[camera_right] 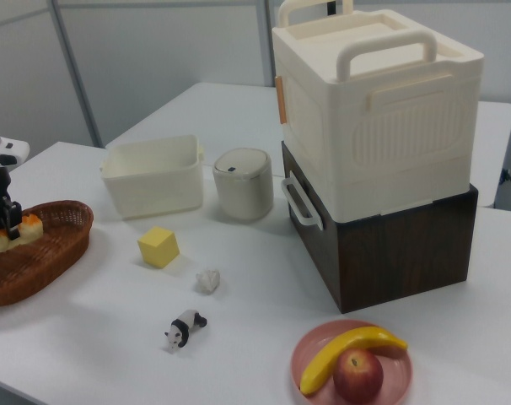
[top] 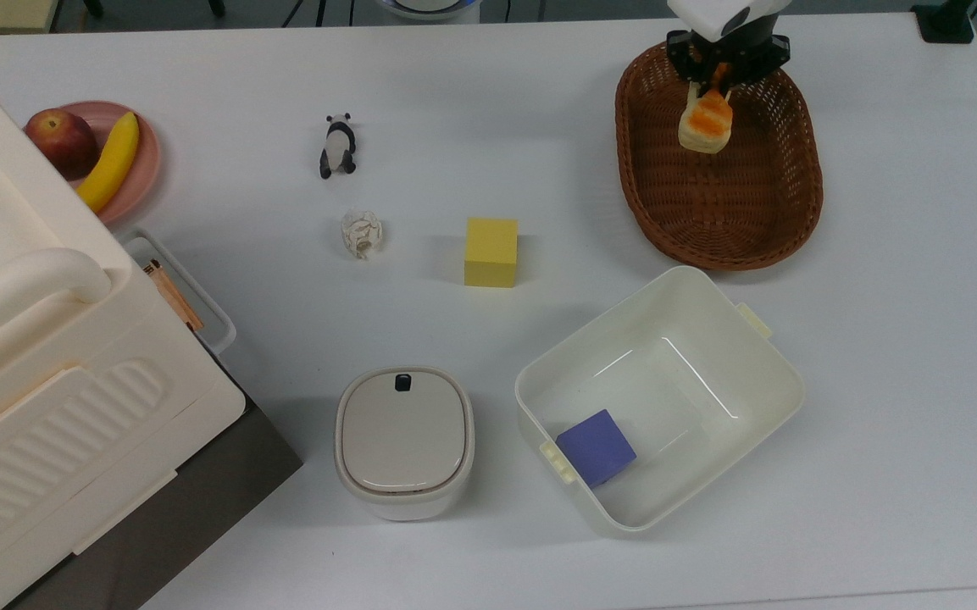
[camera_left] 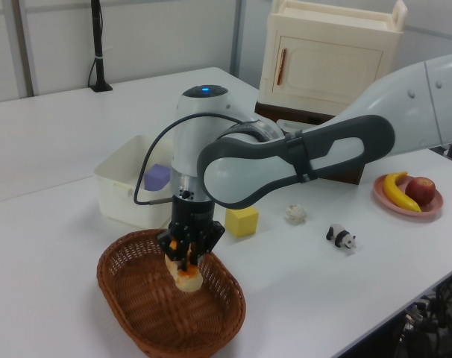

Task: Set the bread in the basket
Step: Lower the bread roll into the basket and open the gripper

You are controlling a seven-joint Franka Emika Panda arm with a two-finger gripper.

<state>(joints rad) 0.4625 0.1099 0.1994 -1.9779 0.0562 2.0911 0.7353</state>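
Starting to let go of the bread [top: 705,121] between its fingers, the end effector [top: 718,83] hangs over the basket [top: 772,222]. The bread is up in the air, above the inside of the basket, near the basket's far end in the top view. In the left view the bread [camera_left: 186,275] sits just under the end effector [camera_left: 189,255], inside the ring of the basket's [camera_left: 123,312] sides. I cannot tell if it touches the bottom. In the right view the bread [camera_right: 14,232] is above the basket [camera_right: 38,271] at the right view's left edge, with the end effector [camera_right: 7,219] loosening its grip on it from above.

The basket rests on the white counter [top: 903,339]. A white tub [top: 759,356] stands just beside the basket, on its near side in the top view. A purple block [top: 596,446] lies in the tub. A yellow cube [top: 491,252] sits well to the top view's left of the basket. Farther to the top view's left are a crumpled white ball [top: 361,233] and a small panda toy [top: 337,146]. A pot with a lid [top: 403,440] stands near the tub, on the top view's left of it. A pink plate [top: 147,161] holds a banana [top: 111,161] and an apple [top: 62,140]. A big cream box [camera_right: 373,110] sits on a dark brown box [camera_right: 407,245].
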